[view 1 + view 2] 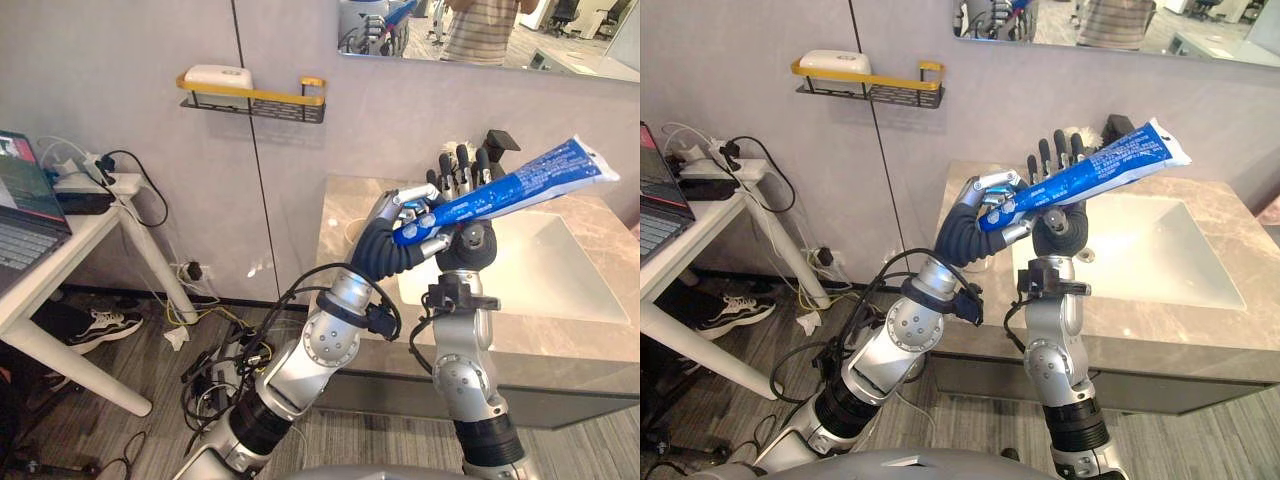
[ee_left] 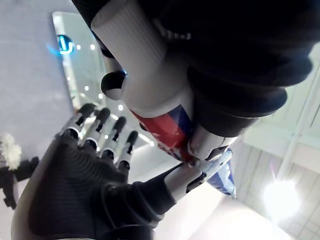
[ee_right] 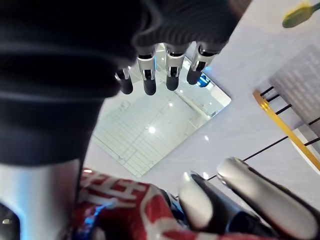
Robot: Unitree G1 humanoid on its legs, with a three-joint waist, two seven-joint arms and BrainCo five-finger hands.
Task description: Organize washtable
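A blue toothpaste tube (image 1: 520, 185) with a white cap is held up in the air over the washtable's left part, tilted with its flat end up and to the right. My left hand (image 1: 385, 245) is shut on its cap end. My right hand (image 1: 465, 245) stands upright right behind the tube, its fingers (image 1: 460, 165) straight and pointing up, and the tube lies across its palm. In the left wrist view the tube (image 2: 165, 125) shows red and blue beside the right hand's dark palm (image 2: 65, 195).
The stone washtable (image 1: 340, 210) has a pale sink basin (image 1: 540, 270) at the right. A black wall shelf with a yellow rail (image 1: 250, 100) carries a white item (image 1: 215, 75). A mirror (image 1: 480, 30) reflects a person. A white desk (image 1: 90, 235) with a laptop (image 1: 25, 200) stands left.
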